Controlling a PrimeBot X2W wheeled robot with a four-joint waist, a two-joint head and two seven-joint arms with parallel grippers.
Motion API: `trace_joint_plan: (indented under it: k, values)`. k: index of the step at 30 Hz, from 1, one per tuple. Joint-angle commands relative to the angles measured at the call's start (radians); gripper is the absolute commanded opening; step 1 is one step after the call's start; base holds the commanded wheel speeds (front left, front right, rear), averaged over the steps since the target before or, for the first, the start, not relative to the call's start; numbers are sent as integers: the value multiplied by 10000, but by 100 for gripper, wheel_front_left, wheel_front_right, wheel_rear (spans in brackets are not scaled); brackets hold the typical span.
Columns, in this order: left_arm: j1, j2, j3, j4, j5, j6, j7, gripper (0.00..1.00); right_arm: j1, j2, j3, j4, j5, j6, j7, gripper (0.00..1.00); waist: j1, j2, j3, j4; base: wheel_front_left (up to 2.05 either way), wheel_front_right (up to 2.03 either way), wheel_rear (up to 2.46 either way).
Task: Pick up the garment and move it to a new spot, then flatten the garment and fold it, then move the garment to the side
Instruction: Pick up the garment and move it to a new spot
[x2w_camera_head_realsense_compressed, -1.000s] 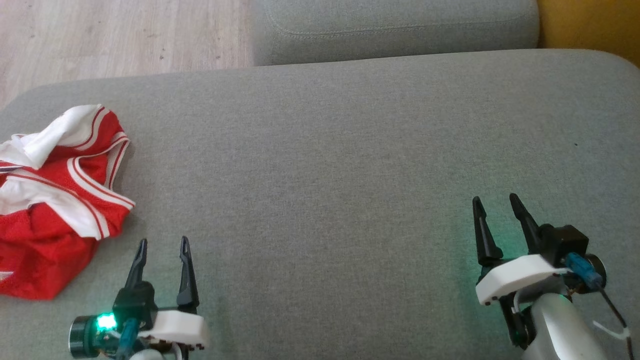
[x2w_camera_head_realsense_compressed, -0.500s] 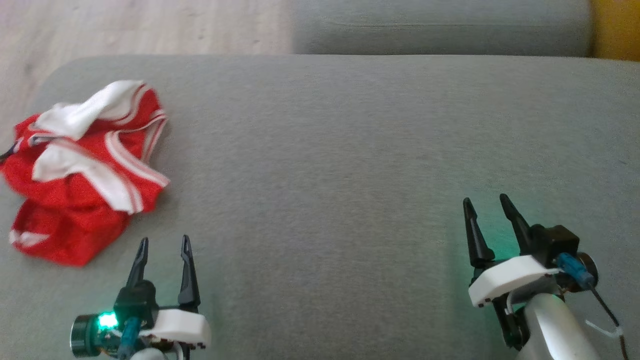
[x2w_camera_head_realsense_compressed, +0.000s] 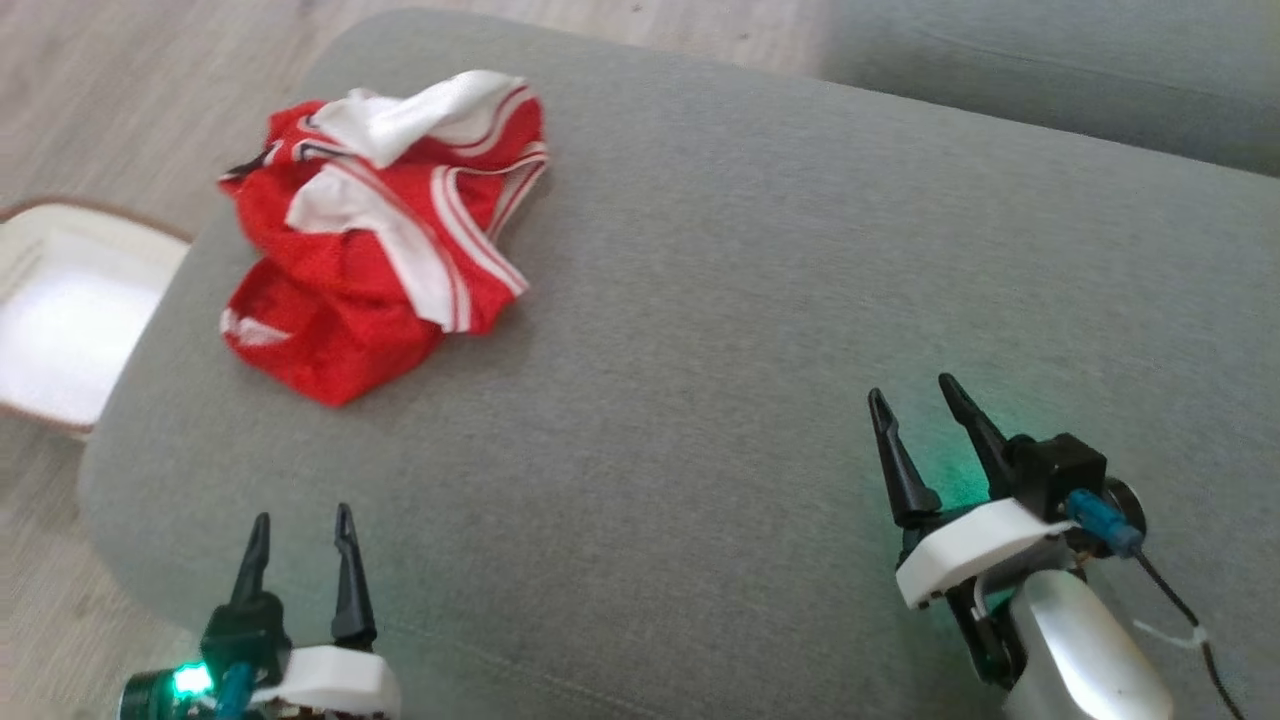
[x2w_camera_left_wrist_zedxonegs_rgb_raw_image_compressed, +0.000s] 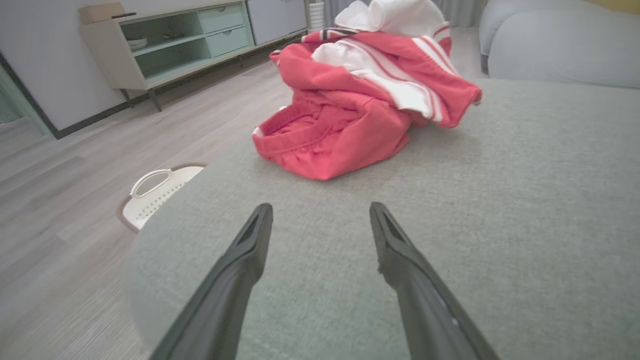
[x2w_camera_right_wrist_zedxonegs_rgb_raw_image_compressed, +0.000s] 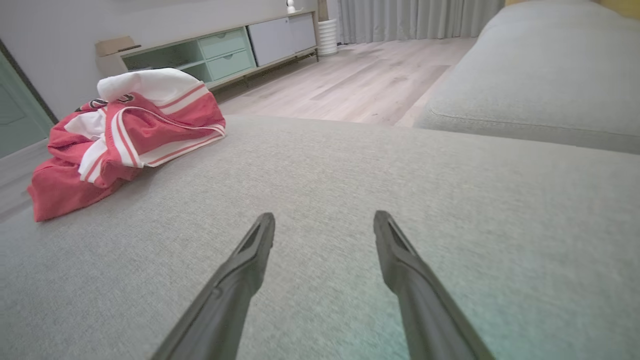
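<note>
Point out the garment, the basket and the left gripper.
garment (x2w_camera_head_realsense_compressed: 330, 340), head view, red lower fold.
basket (x2w_camera_head_realsense_compressed: 70, 320), head view, bare white inside.
left gripper (x2w_camera_head_realsense_compressed: 302, 513), head view, midway between fingertips.

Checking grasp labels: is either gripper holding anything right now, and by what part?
Nothing held. Left gripper and right gripper are both open and empty; the garment lies crumpled on the cushion, apart from both.

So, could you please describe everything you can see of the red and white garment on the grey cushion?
The garment is a crumpled heap of red, soft-looking fabric with white panels and red-and-white striped trim. It lies unfolded, bunched on itself, near the far left corner of the grey cushion, resting on that alone; neither the left gripper nor the right gripper touches it.
</note>
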Motion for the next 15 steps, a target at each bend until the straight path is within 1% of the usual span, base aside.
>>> trace_joint_plan:
  k: [1, 6, 8, 11, 15]
  values:
    - [-252, 37, 401, -271, -33, -43, -109, 100, -302, -82, 271, -235, 83, -7, -138, 100, 0, 0, 187, 268, 0, 0, 0]
    - [-535, 52, 770, -305, -215, -223, -109, 100, -367, -177, 351, -251, 231, -7, -138, 100, 0, 0, 400, 258, 0, 0, 0]
    - [-837, 88, 971, -291, -413, -513, -109, 100, -444, -238, 319, -308, 349, -7, -138, 100, 0, 0, 586, 163, 0, 0, 0]
    - [-1595, 434, 1281, -282, -526, -930, -109, 100, -591, -365, 374, -488, 432, -7, -138, 100, 0, 0, 940, -16, 0, 0, 0]
    - [-2918, 1132, 1558, -82, -615, -1339, -109, 100, -778, -560, 525, -755, 442, -7, -138, 100, 0, 0, 1475, -330, 0, 0, 0]
